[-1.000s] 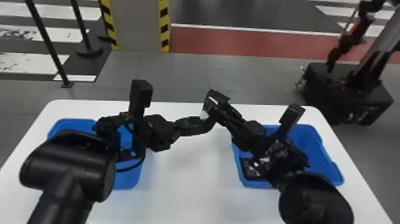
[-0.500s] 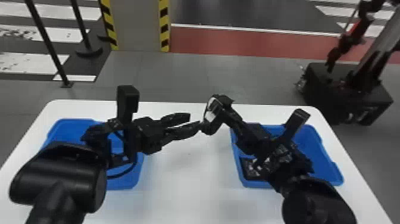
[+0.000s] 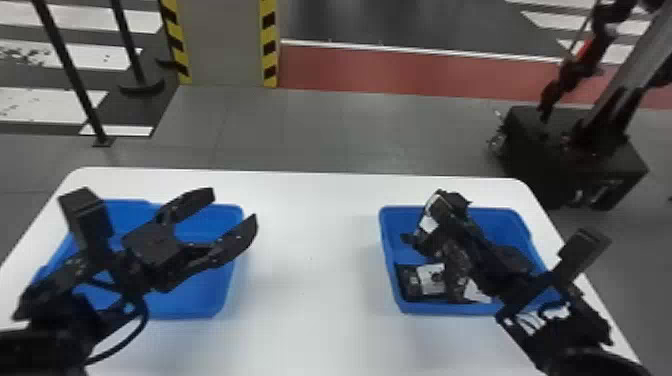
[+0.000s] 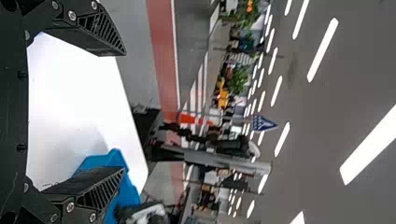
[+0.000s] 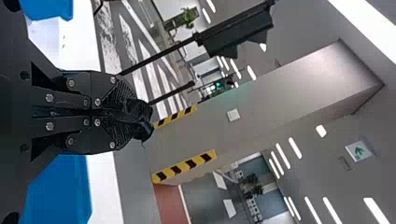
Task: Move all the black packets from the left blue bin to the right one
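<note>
Head view: the left gripper (image 3: 231,207), fingers spread, blocks my sight of the left blue bin (image 3: 200,302), left; right of centre, the right gripper (image 3: 442,212) pinches a black packet (image 3: 428,223) over the right bin (image 3: 392,292). Left wrist view: orange cone (image 4: 187,118) beyond. Right wrist view: striped pillar (image 5: 280,102).

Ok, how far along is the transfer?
Done: black packets with white labels lie in the right blue plastic bin.
In hand: the right black claw grips another black packet above that bin.
Left: releasing it. The left claw is open; its arm partly hides the left blue bin, so I can't tell what remains.
</note>
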You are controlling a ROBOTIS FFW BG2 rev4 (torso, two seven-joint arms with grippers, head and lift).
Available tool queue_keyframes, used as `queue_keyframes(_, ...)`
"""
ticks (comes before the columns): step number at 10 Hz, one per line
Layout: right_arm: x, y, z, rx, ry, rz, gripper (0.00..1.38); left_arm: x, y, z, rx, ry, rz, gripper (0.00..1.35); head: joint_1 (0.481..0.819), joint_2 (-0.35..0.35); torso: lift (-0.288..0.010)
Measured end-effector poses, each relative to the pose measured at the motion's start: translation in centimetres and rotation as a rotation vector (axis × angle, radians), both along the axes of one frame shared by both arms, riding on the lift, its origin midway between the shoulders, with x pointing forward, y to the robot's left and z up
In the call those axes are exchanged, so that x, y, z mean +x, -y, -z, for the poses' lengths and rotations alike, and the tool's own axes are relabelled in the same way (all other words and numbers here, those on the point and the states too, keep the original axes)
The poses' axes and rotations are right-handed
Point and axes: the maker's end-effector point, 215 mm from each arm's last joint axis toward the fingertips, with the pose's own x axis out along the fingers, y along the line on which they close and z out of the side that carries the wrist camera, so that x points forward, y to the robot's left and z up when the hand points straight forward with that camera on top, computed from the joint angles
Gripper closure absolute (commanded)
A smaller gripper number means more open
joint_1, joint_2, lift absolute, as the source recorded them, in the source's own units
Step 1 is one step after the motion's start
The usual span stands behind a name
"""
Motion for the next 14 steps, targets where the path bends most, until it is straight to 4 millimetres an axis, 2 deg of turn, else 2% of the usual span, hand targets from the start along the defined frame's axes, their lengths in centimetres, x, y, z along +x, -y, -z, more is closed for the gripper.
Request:
queue_keyframes(2, -0.9, 3.8, 4.6, -0.03, -0.091, 0.057, 1.23, -3.8, -4.3, -1.8, -0.018, 0.031, -0.153, 0.15, 0.695, -0.102, -0.11)
queue_keyframes(3, -0.7, 5.7, 6.3, -0.039, -0.127, 0.087, 0.96, -5.7, -5.6, -2.1, -0.023, 0.023, -0.19, 0.15, 0.695, -0.108, -0.11)
queue_keyframes(5, 0.3, 9.5, 7.2, -0.047, -0.149, 0.158, 0.22, -7.6, -6.4, -1.9, -0.033, 0.005, -0.201, 0.15, 0.695, -0.136, -0.11)
queue_keyframes(6, 0.3, 10.6, 7.0, -0.054, -0.144, 0.182, 0.05, -7.7, -6.4, -2.5, -0.034, 0.023, -0.201, 0.15, 0.695, -0.159, -0.11)
queue_keyframes(7, -0.2, 10.7, 5.8, -0.074, -0.117, 0.185, 0.11, -7.9, -6.7, -4.1, -0.027, 0.074, -0.21, 0.15, 0.695, -0.163, -0.11)
queue_keyframes(8, -1.4, 10.0, 3.9, -0.121, -0.076, 0.174, 0.15, -8.5, -7.3, -6.3, -0.013, 0.133, -0.238, 0.14, 0.695, -0.158, -0.11)
queue_keyframes(10, -5.8, 7.9, -1.2, -0.262, 0.041, 0.17, 0.16, -10.8, -9.1, -10.0, 0.005, 0.235, -0.313, 0.15, 0.695, -0.117, -0.11)
queue_keyframes(12, -10.5, 6.8, -4.4, -0.358, 0.154, 0.198, 0.16, -13.4, -10.7, -10.9, 0.02, 0.277, -0.387, 0.15, 0.695, -0.084, -0.11)
queue_keyframes(13, -12.8, 6.8, -4.7, -0.398, 0.187, 0.205, 0.15, -14.5, -11.2, -11.0, 0.014, 0.288, -0.433, 0.15, 0.695, -0.081, -0.11)
queue_keyframes(14, -15.2, 6.8, -4.1, -0.434, 0.186, 0.209, 0.15, -15.3, -11.4, -10.8, -0.002, 0.285, -0.478, 0.15, 0.695, -0.08, -0.11)
